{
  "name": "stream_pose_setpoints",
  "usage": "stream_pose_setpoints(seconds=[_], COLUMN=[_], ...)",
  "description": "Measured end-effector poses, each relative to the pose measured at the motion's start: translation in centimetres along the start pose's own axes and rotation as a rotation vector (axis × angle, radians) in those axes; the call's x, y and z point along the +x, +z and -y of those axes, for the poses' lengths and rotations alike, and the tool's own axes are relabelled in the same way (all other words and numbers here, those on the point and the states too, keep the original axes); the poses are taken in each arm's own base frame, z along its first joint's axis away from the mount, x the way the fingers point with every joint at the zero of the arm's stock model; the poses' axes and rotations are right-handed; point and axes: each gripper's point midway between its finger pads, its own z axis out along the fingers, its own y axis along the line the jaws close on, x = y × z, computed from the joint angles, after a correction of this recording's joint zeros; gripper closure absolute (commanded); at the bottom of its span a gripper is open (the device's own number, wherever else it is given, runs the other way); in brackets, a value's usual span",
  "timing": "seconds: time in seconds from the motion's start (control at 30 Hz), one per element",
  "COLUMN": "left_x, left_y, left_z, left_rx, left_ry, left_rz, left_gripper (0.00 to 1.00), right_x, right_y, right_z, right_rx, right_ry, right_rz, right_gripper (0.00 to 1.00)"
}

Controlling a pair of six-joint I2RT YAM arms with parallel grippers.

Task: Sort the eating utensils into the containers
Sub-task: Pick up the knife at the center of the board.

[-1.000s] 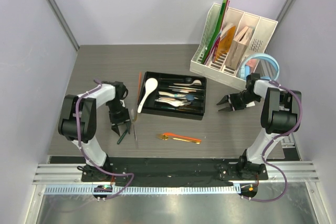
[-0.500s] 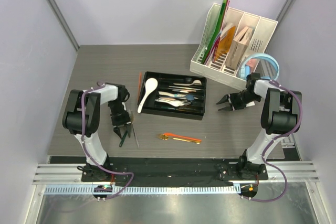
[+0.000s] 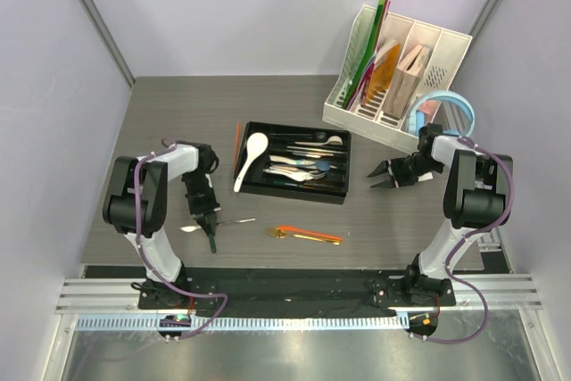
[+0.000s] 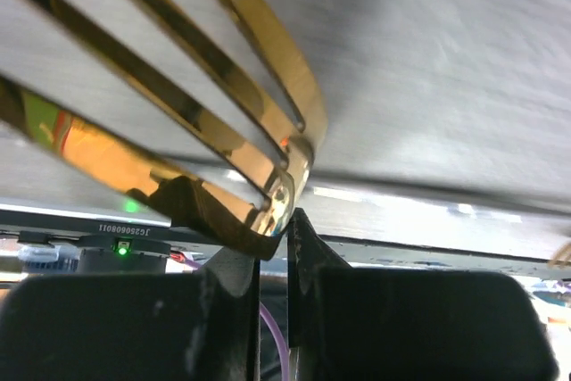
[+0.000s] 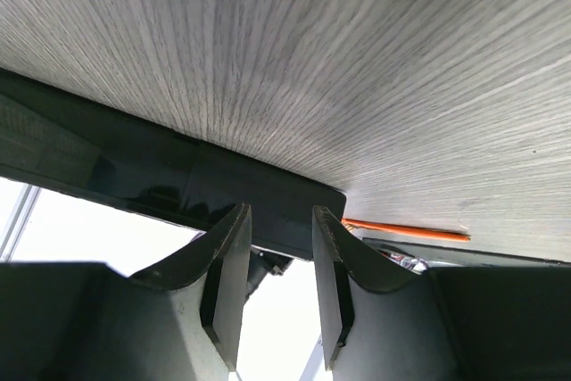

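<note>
My left gripper (image 3: pixel 210 223) is shut on a shiny fork (image 4: pixel 192 113), whose tines fill the left wrist view and look golden there. From above, the fork (image 3: pixel 236 220) lies lengthwise at the gripper, low over the table. Its dark handle sticks out below the fingers. The black tray (image 3: pixel 294 194) holds steel and white pieces, and a white ceramic spoon (image 3: pixel 250 160) rests over its left rim. Orange chopsticks and a small gold fork (image 3: pixel 308 235) lie in front of the tray. My right gripper (image 3: pixel 382 176) stands open and holds nothing, right of the tray (image 5: pixel 223 185).
A white slotted file organiser (image 3: pixel 397 78) stands at the back right with light-blue headphones (image 3: pixel 446 109) beside it. One orange chopstick (image 3: pixel 237 136) lies along the tray's left side. The black base strip (image 3: pixel 285 283) runs along the table's near edge.
My left gripper shut on the fork, and the spoon beside it swung from lengthwise to crosswise. The right arm has not moved.
</note>
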Motion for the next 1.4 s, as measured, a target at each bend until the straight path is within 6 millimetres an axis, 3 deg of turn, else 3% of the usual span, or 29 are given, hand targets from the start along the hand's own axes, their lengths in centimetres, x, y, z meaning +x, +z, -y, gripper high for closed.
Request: stream_pose_setpoints(seconds=[0.2, 0.27, 0.33, 0.37, 0.73, 0.83, 1.03, 1.17, 1.4], left_x=[-0.9, -1.0, -1.0, -0.9, -1.6, -2.7, -6.4, -7.7, -9.5], left_y=[-1.8, -2.0, -2.0, -2.0, -3.1, -5.0, -11.2, -14.2, -20.1], left_z=[0.2, 0.2, 0.1, 0.1, -0.7, -1.2, -1.2, -0.7, 3.2], left_rx=[0.012, 0.012, 0.008, 0.004, -0.043, -0.084, -0.136, -0.157, -0.151], left_ry=[0.002, 0.001, 0.0, 0.0, -0.002, 0.0, -0.008, -0.012, 0.029], left_rz=[0.085, 0.092, 0.09, 0.089, 0.139, 0.208, 0.42, 0.531, 0.737], left_gripper=[1.0, 0.91, 0.91, 1.0, 1.0, 1.0, 1.0, 1.0, 1.0], right_x=[-0.1, 0.0, -0.1, -0.1, -0.1, -0.1, -0.1, 0.0, 0.1], right_y=[0.0, 0.0, 0.0, 0.0, 0.1, 0.2, 0.2, 0.2, 0.2], right_z=[-0.1, -0.2, -0.2, -0.3, -0.3, -0.3, -0.3, -0.4, -0.4], right_rx=[-0.004, -0.008, -0.01, -0.011, -0.015, -0.013, -0.016, -0.017, -0.019], right_ry=[-0.003, -0.005, -0.007, -0.007, -0.007, -0.006, -0.007, -0.007, 0.003], right_rz=[0.002, 0.001, 0.002, 0.002, -0.005, -0.007, -0.009, -0.011, -0.016], right_gripper=[0.61, 0.61, 0.61, 0.61, 0.61, 0.61, 0.61, 0.61, 0.61])
